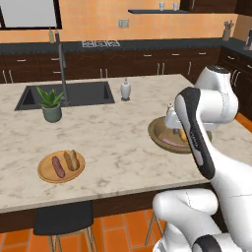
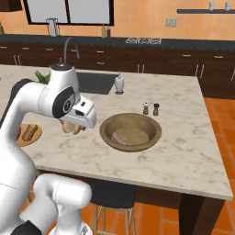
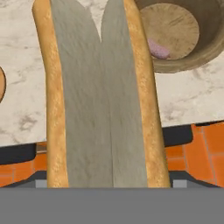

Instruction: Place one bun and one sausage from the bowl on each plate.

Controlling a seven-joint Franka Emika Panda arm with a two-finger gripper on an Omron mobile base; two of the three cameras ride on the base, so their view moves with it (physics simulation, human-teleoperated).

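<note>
- Bun (image 3: 103,100) clamped in my gripper (image 2: 73,126), split side facing the hand camera, held above the counter (image 2: 183,151) just left of the bowl (image 2: 153,135).
- One sausage (image 2: 119,137) lies in the bowl.
- Light-wood plate (image 1: 44,172), well apart, carries a bun and a sausage.

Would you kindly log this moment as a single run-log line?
gripper: shut on bun, lifted | bowl: one sausage left | wooden plate: bun and sausage placed
</note>
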